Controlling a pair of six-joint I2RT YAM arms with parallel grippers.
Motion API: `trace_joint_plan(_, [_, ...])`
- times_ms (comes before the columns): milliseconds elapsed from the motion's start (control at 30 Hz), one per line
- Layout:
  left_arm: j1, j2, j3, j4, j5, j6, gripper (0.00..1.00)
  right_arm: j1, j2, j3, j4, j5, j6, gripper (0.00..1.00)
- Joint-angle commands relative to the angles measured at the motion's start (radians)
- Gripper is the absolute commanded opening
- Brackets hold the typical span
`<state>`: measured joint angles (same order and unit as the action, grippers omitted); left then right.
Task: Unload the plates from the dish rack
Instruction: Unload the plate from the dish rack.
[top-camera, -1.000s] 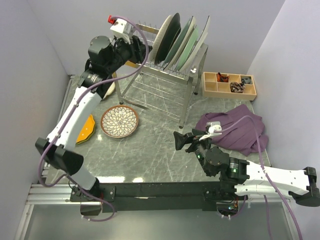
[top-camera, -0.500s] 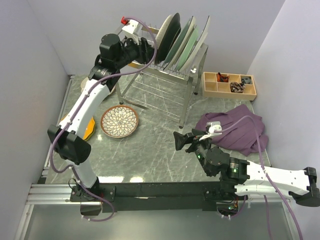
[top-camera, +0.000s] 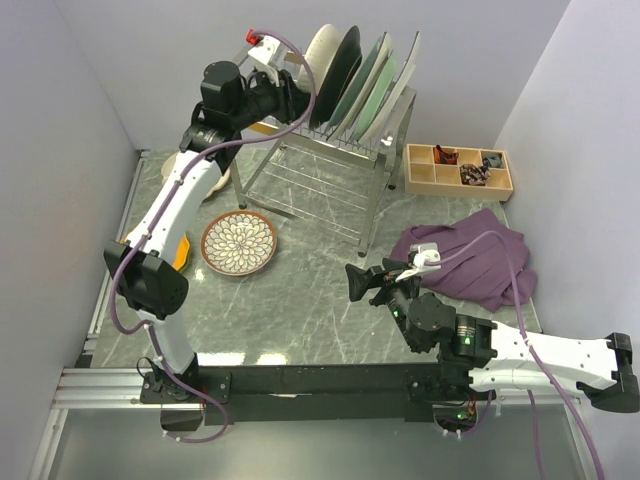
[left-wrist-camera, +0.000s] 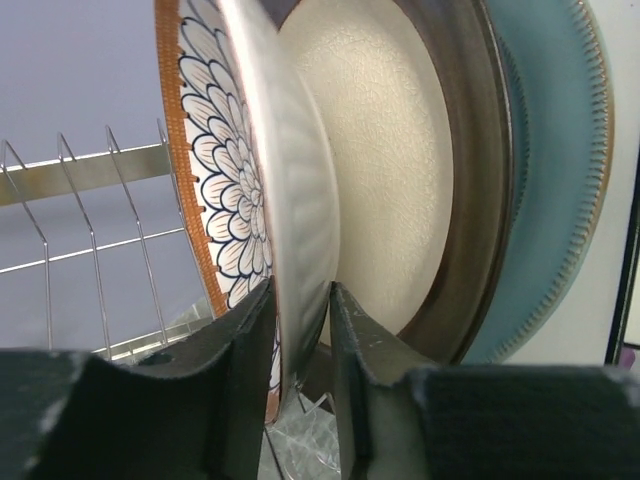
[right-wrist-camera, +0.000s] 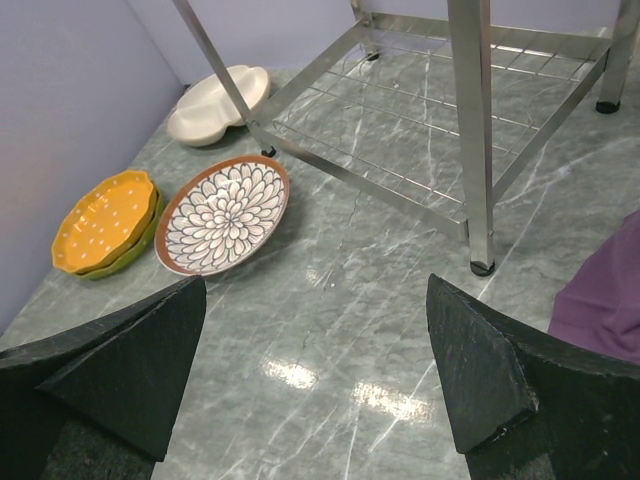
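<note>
The dish rack (top-camera: 330, 175) stands at the back with several upright plates. My left gripper (top-camera: 293, 96) is at its left end, shut on the rim of the leftmost plate (top-camera: 318, 48), which has an off-white back and an orange-rimmed petal pattern (left-wrist-camera: 225, 160); the fingers (left-wrist-camera: 245, 350) clamp it from both sides. Behind it are the dark-rimmed cream plate (left-wrist-camera: 390, 150) and the grey-blue plate (left-wrist-camera: 550, 170). A brown petal plate (top-camera: 240, 243), an orange-yellow scalloped plate (top-camera: 172, 258) and a cream divided plate (right-wrist-camera: 218, 102) lie on the table. My right gripper (top-camera: 383, 281) hovers open and empty over the table.
A wooden compartment tray (top-camera: 458, 170) sits right of the rack. A purple cloth (top-camera: 470, 255) lies at the right, beside my right arm. The rack's legs (right-wrist-camera: 480, 130) and lower shelf stand ahead of the right gripper. Walls close in on the left, back and right.
My left gripper moved right to the rack's left end and closed on the leftmost plate, which now leans left, apart from the others. The right arm has not moved.
</note>
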<state>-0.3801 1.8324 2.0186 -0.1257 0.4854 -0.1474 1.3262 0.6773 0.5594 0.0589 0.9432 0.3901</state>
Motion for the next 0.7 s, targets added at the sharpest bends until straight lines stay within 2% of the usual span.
trace_joint_plan(0, [0.030, 0.005, 0.023, 0.064, 0.073, -0.001, 0.31, 0.007, -0.008, 0.034, 0.028, 0.025, -0.011, 0.96])
trace_joint_plan(200, [0.040, 0.050, 0.060, 0.058, 0.189, 0.008, 0.36, 0.007, 0.007, 0.042, 0.024, 0.035, -0.014, 0.96])
trace_joint_plan(300, [0.041, 0.070, 0.063, 0.077, 0.205, 0.002, 0.37, 0.007, 0.010, 0.042, 0.027, 0.042, -0.019, 0.96])
trace_joint_plan(400, [0.043, 0.090, 0.077, 0.078, 0.214, -0.009, 0.47, 0.007, 0.008, 0.045, 0.019, 0.042, -0.014, 0.96])
trace_joint_plan(467, [0.043, 0.088, 0.062, 0.103, 0.217, -0.009, 0.43, 0.007, 0.005, 0.043, 0.021, 0.042, -0.016, 0.96])
trace_joint_plan(667, [0.043, 0.088, 0.048, 0.120, 0.232, -0.012, 0.19, 0.007, -0.004, 0.042, 0.022, 0.040, -0.019, 0.96])
